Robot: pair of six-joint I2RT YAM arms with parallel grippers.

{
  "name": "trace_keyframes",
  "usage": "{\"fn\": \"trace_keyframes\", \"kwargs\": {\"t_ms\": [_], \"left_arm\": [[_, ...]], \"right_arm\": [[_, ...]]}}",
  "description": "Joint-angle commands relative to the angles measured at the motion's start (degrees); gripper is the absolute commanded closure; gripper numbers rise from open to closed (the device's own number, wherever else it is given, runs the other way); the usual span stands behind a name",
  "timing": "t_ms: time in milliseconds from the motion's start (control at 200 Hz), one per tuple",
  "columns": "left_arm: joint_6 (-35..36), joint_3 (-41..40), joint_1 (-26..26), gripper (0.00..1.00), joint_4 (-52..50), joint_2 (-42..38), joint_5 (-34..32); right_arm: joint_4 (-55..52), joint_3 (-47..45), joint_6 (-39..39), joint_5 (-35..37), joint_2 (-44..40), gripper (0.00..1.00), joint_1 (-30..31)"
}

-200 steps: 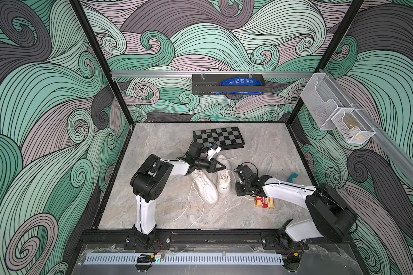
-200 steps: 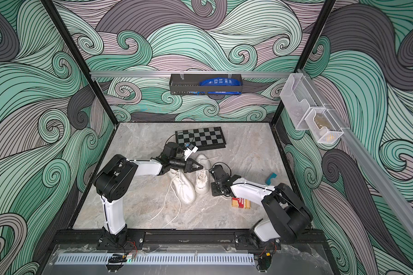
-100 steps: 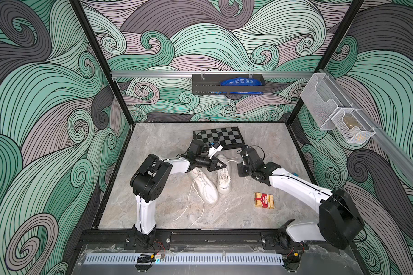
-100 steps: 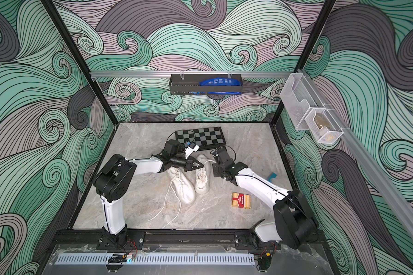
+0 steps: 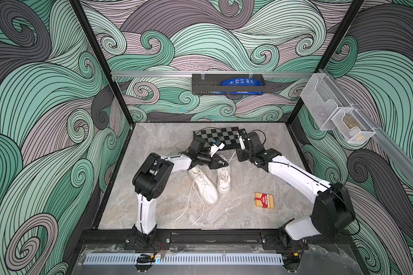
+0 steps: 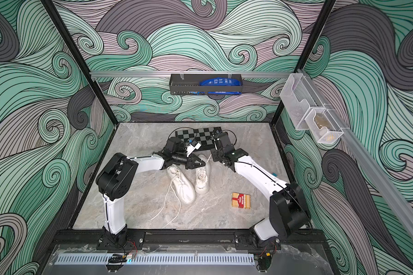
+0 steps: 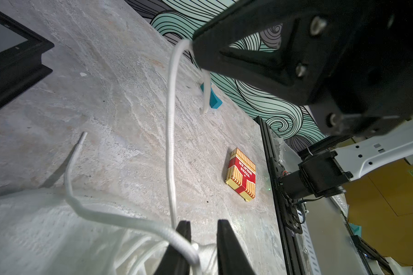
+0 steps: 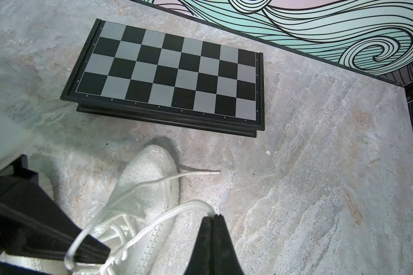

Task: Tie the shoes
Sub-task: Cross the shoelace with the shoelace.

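As appears, right pincer (image 8: 214, 217) pinches lace (image 8: 188, 203).

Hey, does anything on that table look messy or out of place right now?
One shoe lies skewed beside its mate, its untied laces sprawling toward the front edge of the table. A red card box and a chessboard sit nearby, unrelated to shoe tying. The right gripper pinches the mate's lace. Nothing looks spilled or damaged.

Both arms reach forward and inward, wrists close together. The left gripper (image 7: 203, 223) has its jaws slightly apart; the right gripper (image 8: 213, 217) has its jaws pressed together.
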Motion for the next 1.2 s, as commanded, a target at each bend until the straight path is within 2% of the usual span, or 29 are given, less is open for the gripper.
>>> {"fn": "trace_keyframes", "kwargs": {"t_ms": [0, 255, 600, 760, 986, 1111, 1196], "left_arm": [[0.9, 2.5, 0.3, 0.72, -0.3, 2.0, 1.8], [1.2, 6.0, 0.0, 0.65, -0.8, 4.5, 2.3], [1.5, 9.9, -0.5, 0.64, -1.7, 6.7, 1.3], [1.2, 10.2, -0.6, 0.74, -1.0, 6.8, 2.0], [-0.1, 10.5, -1.3, 0.87, 0.1, 7.0, 6.7], [-1.3, 8.9, -1.3, 1.00, 1.3, 5.4, 8.0], [-4.1, 5.8, -1.0, 1.00, 5.4, 3.2, 8.3]], "right_arm": [[-0.3, 1.2, -1.2, -2.0, -1.0, 1.00, -0.3], [-0.3, 1.0, -1.5, -3.5, -1.8, 1.00, -0.3], [-0.4, 1.0, -1.7, -4.9, -3.3, 1.00, -0.3], [-0.3, 0.9, -3.0, -6.0, -3.3, 1.00, -0.3], [0.3, 2.1, -7.2, -11.2, -2.4, 1.00, -0.9], [2.6, 2.7, -9.8, -13.1, -1.3, 1.00, -1.9], [5.1, 3.3, -11.5, -15.6, 0.0, 1.00, -3.1]]}}
